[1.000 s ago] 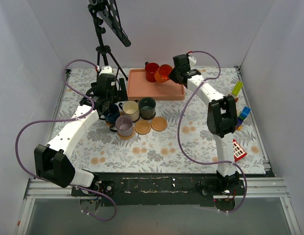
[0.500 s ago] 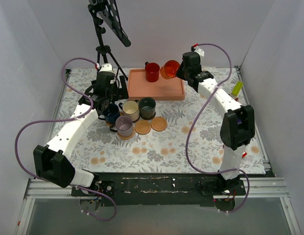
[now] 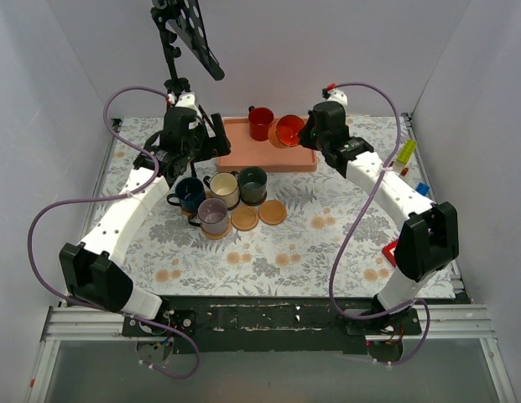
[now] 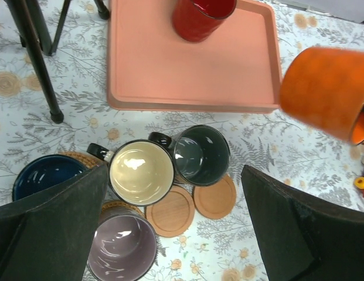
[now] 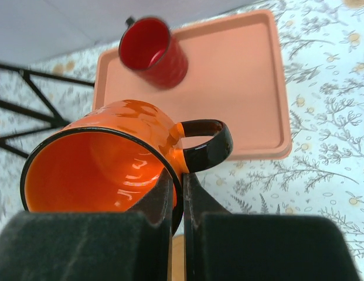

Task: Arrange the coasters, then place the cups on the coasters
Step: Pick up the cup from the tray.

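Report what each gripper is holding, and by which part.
The right gripper pinches the glossy orange handled mug by its rim wall, right beside the handle. The left gripper stands open, holding nothing.

**Cups:** six, small, handled.
- Red cup (image 3: 260, 122): upright on the pink tray (image 3: 243, 155), toward its far edge.
- Orange cup (image 3: 289, 130): lifted and tipped, glossy inside showing. Its rim is pinched beside the black handle by the closed right hand (image 5: 177, 196), near the tray's right end.
- Navy cup (image 3: 190, 194), cream cup (image 3: 224, 190), dark green cup (image 3: 252, 185), grey-lilac cup (image 3: 213, 216): upright, empty, clustered on the surface just in front of the tray.

**Coasters:** thin round discs.
- First bare coaster (image 3: 244, 218) and second bare coaster (image 3: 273, 211): tan, flat, edges touching, just beside the grey-lilac and dark green cups.
- Woven coaster (image 4: 76, 157): edge showing under the navy cup.
- Second woven coaster (image 4: 120, 206): edge showing under the grey-lilac cup.
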